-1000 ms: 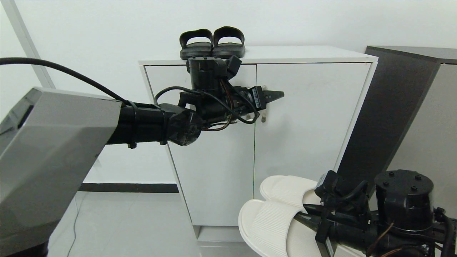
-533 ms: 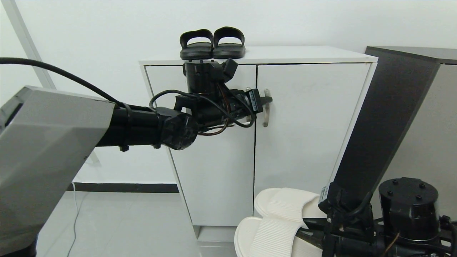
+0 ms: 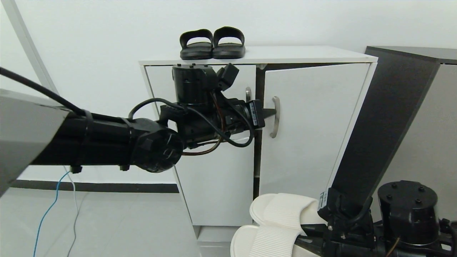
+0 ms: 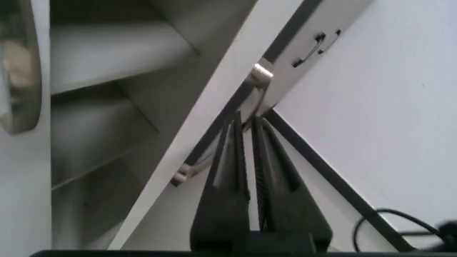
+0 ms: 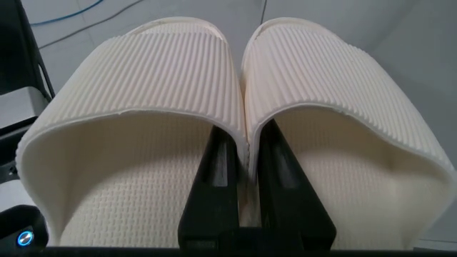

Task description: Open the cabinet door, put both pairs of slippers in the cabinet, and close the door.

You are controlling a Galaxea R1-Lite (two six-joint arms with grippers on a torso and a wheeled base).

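A: Item one, left gripper (image 3: 268, 112)?
B: Closed on the handle (image 3: 275, 117) of the right door (image 3: 310, 125), its fingers pressed together around the bar. The door is held ajar, and a dark gap is seen between it and the shut left door (image 3: 214, 178). Shelves (image 4: 107, 53) are seen inside.
A: Item two, right gripper (image 5: 245, 153)?
B: Clamped on the white slippers (image 5: 143, 107), with the two adjoining strap walls pinched between its fingers. The pair is held low, in front of the cabinet (image 3: 321, 53), near the foot of the right door.
A: Item three, black slippers (image 3: 212, 43)?
B: Placed side by side on the cabinet top, above the left door
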